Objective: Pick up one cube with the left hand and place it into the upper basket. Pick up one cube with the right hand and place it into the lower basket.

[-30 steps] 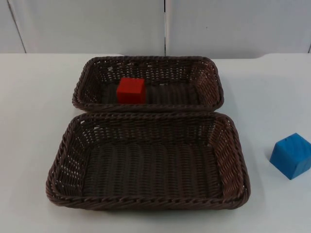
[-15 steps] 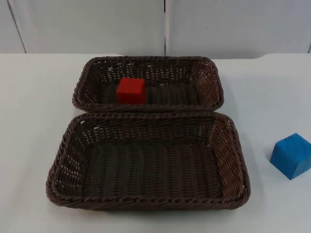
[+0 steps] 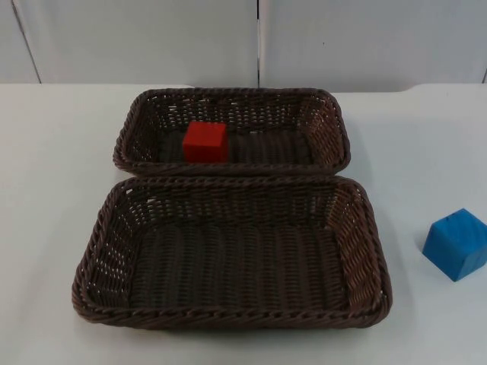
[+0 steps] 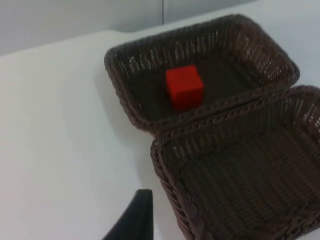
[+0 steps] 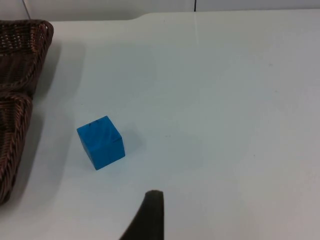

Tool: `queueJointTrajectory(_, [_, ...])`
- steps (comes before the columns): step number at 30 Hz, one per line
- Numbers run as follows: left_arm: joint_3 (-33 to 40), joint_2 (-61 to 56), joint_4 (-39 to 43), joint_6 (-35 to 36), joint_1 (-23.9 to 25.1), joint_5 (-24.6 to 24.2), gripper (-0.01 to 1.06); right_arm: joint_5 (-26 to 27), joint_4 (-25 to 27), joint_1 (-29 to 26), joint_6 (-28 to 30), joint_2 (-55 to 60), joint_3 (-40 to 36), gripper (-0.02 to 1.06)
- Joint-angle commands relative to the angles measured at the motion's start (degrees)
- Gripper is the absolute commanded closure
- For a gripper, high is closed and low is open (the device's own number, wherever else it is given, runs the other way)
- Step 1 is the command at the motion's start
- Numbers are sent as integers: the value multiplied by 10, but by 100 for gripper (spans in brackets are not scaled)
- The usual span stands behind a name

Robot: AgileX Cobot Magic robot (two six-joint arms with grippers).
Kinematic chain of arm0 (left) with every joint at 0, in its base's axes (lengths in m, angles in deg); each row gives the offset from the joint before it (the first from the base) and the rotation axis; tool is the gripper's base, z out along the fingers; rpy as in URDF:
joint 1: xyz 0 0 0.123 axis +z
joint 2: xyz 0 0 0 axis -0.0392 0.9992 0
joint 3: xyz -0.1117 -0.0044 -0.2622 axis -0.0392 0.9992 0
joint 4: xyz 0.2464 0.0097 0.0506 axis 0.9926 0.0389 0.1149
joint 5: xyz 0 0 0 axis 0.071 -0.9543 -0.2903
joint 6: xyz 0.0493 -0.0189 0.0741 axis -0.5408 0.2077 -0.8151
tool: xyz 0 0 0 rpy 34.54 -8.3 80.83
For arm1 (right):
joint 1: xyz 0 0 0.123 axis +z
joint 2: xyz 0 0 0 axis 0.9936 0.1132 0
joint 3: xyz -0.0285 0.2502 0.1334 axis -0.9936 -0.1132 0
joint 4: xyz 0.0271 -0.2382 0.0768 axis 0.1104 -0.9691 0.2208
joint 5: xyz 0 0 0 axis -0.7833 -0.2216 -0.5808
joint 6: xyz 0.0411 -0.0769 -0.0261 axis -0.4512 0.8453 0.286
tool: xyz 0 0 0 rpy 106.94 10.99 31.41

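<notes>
red cube (image 3: 205,141) sits inside the upper basket (image 3: 332,129), on its floor twd the left half, close to the front wall; no gripper touching it. also seen from left wrist cam (image 4: 184,86). blue cube (image 3: 456,243) is on the white table (image 3: 53,190), turned corner-on, well right of the lower basket (image 3: 374,258), not touching it; right wrist cam has it (image 5: 100,142) near the basket edges but apart.

no brands, labels or writing readable on cubes or baskets.

containers: both baskets dark brown wicker, rectangular, set one behind the other w/ long rims touching or nearly so. upper basket holds just the red cube. lower basket's woven floor is bare; its rim also shows in left wrist cam (image 4: 165,170), w/ upper basket's rim (image 4: 120,95) behind it.

left gripper: one black fingertip (image 4: 134,220) hangs over bare table just beside the lower basket's left wall, holding nothing seen; how far open, can't tell. right gripper: one black fingertip (image 5: 148,216) over bare table near the blue cube, not touching it; opening can't tell either.

grey wall (image 3: 152,38) behind the table.
</notes>
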Motion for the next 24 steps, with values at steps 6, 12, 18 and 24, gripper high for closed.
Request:
queueJointTrajectory(6, [2, -34, 8, 6, -1, 7, 0, 4, -1, -2, 4, -1, -1, 20])
queueJointTrajectory(12, [3, -34, 8, 10, -2, 7, 0, 4, -1, -2, 4, -1, -1, 20])
queueJointTrajectory(18, [3, -34, 11, 10, -3, 7, 0, 5, -1, -2, 4, -1, -1, 20])
queueJointTrajectory(24, [3, -34, 12, 10, -3, 7, 0, 6, -1, -2, 3, -1, 0, 20])
